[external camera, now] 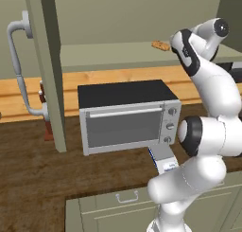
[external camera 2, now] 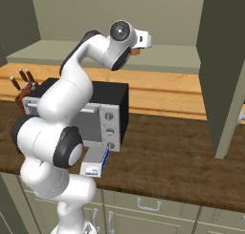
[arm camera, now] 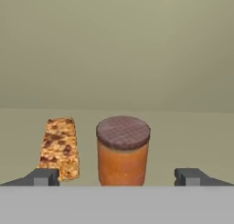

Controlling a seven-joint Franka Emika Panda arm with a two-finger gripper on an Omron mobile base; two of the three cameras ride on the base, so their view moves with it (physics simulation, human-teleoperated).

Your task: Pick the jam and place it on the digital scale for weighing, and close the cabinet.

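Jam (arm camera: 122, 151) dead ahead of gripper (arm camera: 117, 177), upright on cabinet shelf (arm camera: 183, 127).

Stands centred between the two spread fingertips (arm camera: 45, 176), not yet touched; jaws wide, nothing held. Long axis vertical, lid on top. Flat pastry (arm camera: 58, 147) lying just beside, on the jar's left in hand view. Digital scale (external camera 2: 95, 164) well below on tabletop (external camera 2: 162, 156), in front of toaster oven (external camera: 127, 115). Cabinet door (external camera: 47, 65) standing open.
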